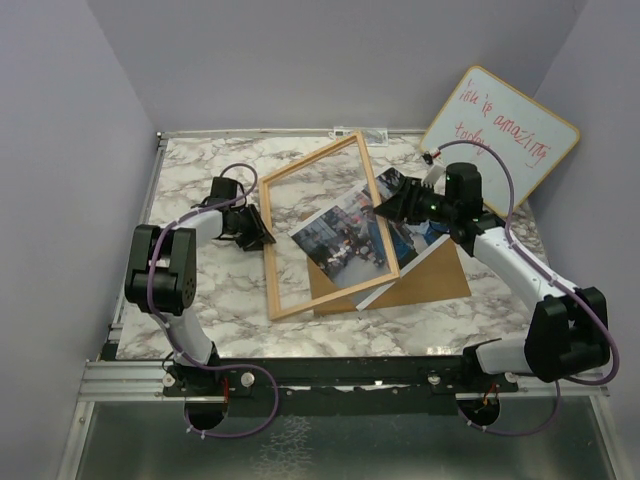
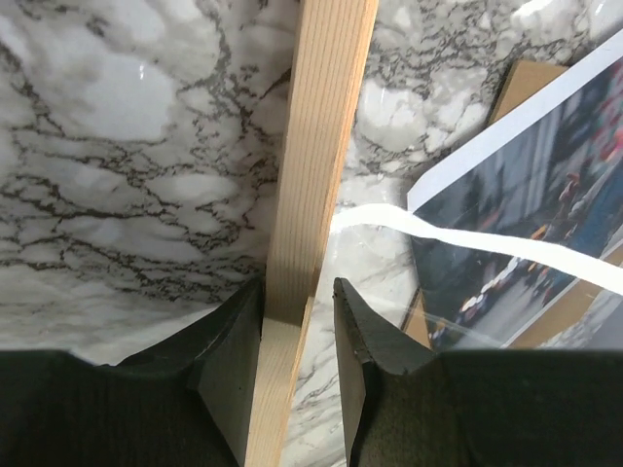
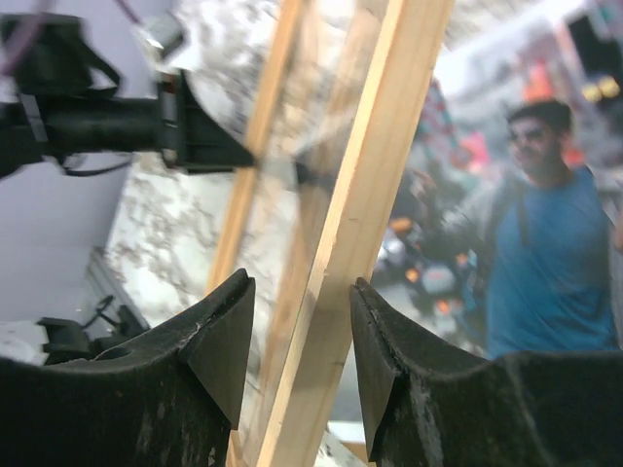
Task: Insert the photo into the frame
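Closest to me is the metal beam (image 1: 330, 375) at the bottom of the overhead view, with the two arm bases bolted to it. Both arms reach up and in toward the centre of the marble tabletop (image 1: 200, 300).

The frame (image 1: 335, 293) sits in the middle of that view, its long axis running nearly top to bottom, leaning a little left. The left end effector (image 1: 255, 228) comes at it from the left and has the frame's left side between its jaws. In the left wrist view one pad is flat on the wood (image 2: 311, 146) and the other stands clear of it, so I don't take that as a pinch. The right end effector (image 1: 385, 208) straddles the opposite long side. In the right wrist view its jaws are partly open, with a gap showing on one side of the wood (image 3: 380, 195), so it looks loose rather than clamped.

The photo (image 1: 345, 235) lies under the right half of the frame and shows through the pane, the man in blue plain in the right wrist view (image 3: 545, 214). Its long axis runs diagonally, lower left to upper right. It rests on the brown backing board (image 1: 430, 275), which sticks out at the lower right. The photo is below and just behind the right end effector, so the right arm is the nearer one.

By my count there is one frame, one photo, one backing board, one whiteboard (image 1: 500, 135) propped at the upper right, and two arms.
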`<state>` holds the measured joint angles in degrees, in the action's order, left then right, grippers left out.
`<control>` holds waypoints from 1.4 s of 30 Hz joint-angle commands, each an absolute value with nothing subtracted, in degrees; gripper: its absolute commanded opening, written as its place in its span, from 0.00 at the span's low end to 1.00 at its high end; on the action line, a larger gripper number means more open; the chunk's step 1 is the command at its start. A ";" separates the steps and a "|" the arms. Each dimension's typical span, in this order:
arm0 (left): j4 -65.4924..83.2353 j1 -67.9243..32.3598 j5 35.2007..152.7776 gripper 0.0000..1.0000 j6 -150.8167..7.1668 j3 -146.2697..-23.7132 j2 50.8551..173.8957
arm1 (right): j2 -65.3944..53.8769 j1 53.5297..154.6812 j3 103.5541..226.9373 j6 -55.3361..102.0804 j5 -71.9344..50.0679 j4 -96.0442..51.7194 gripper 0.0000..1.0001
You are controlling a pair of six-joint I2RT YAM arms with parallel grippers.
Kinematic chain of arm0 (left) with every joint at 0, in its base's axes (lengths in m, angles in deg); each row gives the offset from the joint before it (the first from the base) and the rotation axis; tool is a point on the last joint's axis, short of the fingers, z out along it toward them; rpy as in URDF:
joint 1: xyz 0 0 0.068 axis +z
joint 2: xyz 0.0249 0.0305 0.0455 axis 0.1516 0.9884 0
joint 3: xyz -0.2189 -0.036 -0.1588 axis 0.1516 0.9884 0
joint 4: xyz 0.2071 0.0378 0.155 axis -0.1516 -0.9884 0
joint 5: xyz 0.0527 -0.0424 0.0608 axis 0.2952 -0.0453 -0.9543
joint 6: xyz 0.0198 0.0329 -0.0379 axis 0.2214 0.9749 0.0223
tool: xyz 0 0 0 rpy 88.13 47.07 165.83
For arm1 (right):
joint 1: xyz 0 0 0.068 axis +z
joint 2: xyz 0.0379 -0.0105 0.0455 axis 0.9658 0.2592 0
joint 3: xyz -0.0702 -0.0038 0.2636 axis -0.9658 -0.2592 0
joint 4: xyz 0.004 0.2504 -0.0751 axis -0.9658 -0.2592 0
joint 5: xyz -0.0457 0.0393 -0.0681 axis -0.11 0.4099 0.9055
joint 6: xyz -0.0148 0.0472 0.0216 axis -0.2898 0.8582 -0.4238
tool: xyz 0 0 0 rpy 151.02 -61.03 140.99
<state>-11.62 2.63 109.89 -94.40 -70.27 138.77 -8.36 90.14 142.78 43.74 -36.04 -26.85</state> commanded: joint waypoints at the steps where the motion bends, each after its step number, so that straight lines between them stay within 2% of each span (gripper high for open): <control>1: -7.93 -0.41 111.74 0.37 -96.09 -68.91 145.20 | -9.17 93.45 141.33 50.39 -52.50 -15.84 0.48; 11: -6.97 -2.91 111.83 0.38 -95.96 -70.56 148.15 | -7.29 93.44 141.06 51.49 -54.98 -10.58 0.49; 14: -6.64 -3.46 111.98 0.38 -96.18 -70.86 148.79 | -6.44 93.52 141.37 52.63 -58.09 -7.58 0.52; 22: -5.86 -4.03 110.98 0.39 -96.70 -70.43 149.02 | -2.56 94.69 145.04 52.55 -60.44 -7.92 0.54; 31: -4.56 -4.03 109.10 0.38 -96.74 -68.42 147.60 | 1.50 98.16 150.49 54.34 -54.96 -8.05 0.52; 37: -5.26 -4.03 105.86 0.29 -95.02 -69.08 145.26 | 2.82 99.61 152.75 54.59 -51.51 -9.77 0.52; 42: -7.66 -4.03 103.25 0.30 -92.95 -70.42 143.60 | 4.39 100.53 156.15 52.66 -49.40 -15.43 0.52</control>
<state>-0.39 -0.54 106.57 -95.03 -71.93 141.85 -0.67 97.28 156.46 54.12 -51.24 -0.57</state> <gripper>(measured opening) 0.329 0.520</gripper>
